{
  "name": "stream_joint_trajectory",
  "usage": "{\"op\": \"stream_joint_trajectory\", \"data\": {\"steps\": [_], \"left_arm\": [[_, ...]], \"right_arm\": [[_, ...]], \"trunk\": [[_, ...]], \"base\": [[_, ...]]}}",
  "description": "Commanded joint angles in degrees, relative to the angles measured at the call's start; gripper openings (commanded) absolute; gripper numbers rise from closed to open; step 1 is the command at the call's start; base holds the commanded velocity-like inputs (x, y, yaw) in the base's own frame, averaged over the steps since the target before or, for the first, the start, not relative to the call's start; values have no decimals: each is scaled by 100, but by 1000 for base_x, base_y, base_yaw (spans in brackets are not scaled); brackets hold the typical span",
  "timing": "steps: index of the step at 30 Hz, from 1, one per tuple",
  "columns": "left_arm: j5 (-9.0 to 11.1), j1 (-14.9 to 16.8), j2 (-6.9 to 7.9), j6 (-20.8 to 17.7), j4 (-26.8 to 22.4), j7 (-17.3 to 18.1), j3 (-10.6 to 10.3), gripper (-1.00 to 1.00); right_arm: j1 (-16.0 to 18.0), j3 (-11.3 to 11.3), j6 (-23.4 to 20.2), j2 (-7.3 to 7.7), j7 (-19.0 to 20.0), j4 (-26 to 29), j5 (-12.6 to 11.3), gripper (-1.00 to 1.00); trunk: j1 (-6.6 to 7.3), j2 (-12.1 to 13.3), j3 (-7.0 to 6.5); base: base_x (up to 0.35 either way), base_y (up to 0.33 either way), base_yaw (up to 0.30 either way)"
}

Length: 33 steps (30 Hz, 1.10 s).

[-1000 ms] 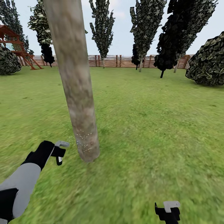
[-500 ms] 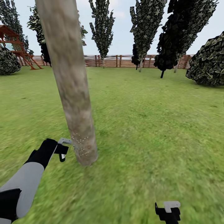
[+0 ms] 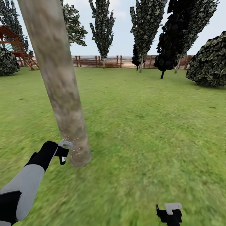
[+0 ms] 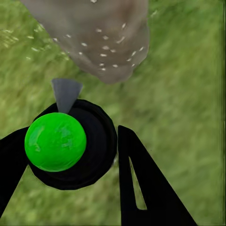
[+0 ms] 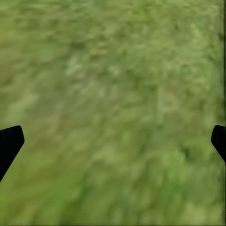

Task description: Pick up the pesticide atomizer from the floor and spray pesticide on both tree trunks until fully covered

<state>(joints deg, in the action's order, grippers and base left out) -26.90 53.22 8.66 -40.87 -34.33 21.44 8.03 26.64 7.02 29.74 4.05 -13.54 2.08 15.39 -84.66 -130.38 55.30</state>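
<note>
Since a second ago the tree trunk [image 3: 59, 91] sits further left in the head view, a camera shift, and the left gripper [image 3: 62, 153] has come up beside its base. Its fingers pinch the atomizer [image 4: 66, 141], green cap toward the wrist camera, grey nozzle aimed at the white pesticide specks [image 4: 106, 47]. Over grass [image 5: 113, 103], the right gripper [image 5: 113, 146] is spread wide. No writing is legible.

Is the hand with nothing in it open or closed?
Open. The right gripper has its black fingertips far apart at the picture's edges, with only grass between them.
</note>
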Motion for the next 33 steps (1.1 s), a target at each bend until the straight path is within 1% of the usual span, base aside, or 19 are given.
{"op": "stream_joint_trajectory", "data": {"steps": [1,16,19,21,22,23,24,26,27,29,33], "left_arm": [[-61,4,-4,-17,-15,53,28,-100],[-48,4,15,-17,-16,41,50,-100],[-42,-37,56,-14,2,35,66,-100],[-37,-172,75,-1,-11,29,149,-100],[-39,-298,87,19,-34,1,264,-100],[-37,-367,89,29,-46,-85,334,-100],[-32,-432,91,38,-53,-262,413,-100],[-28,-470,88,42,-53,-449,486,-100],[-17,-490,70,55,-50,-578,596,-100],[2,-497,-2,70,-78,-634,720,-100],[5,-489,12,71,-82,-889,736,-100]], "right_arm": [[2,45,14,-1,-18,-6,61,100],[1,45,14,-1,-19,-3,61,100],[3,45,14,-5,-19,1,61,100],[4,45,14,-8,-20,1,61,100],[3,45,14,-9,-19,-1,61,100],[4,45,14,-9,-19,-1,61,100],[5,45,14,-9,-21,-2,61,100],[7,45,14,-10,-19,-1,61,100],[3,45,14,-10,-18,1,61,100],[5,45,14,-10,-19,2,61,100],[4,45,14,-1,-20,-3,61,100]], "trunk": [[1,-2,5],[1,-2,5],[1,-2,5],[1,-2,5],[1,-2,5],[1,-2,5],[1,-2,5],[1,-2,5],[1,-2,5],[1,-2,5],[1,-2,5]], "base": [[0,-271,0],[0,-271,0],[0,-271,116],[0,-271,236],[0,-271,267],[0,-271,272],[0,-271,275],[0,-271,276],[0,-271,277],[0,-271,153],[82,-271,4]]}}
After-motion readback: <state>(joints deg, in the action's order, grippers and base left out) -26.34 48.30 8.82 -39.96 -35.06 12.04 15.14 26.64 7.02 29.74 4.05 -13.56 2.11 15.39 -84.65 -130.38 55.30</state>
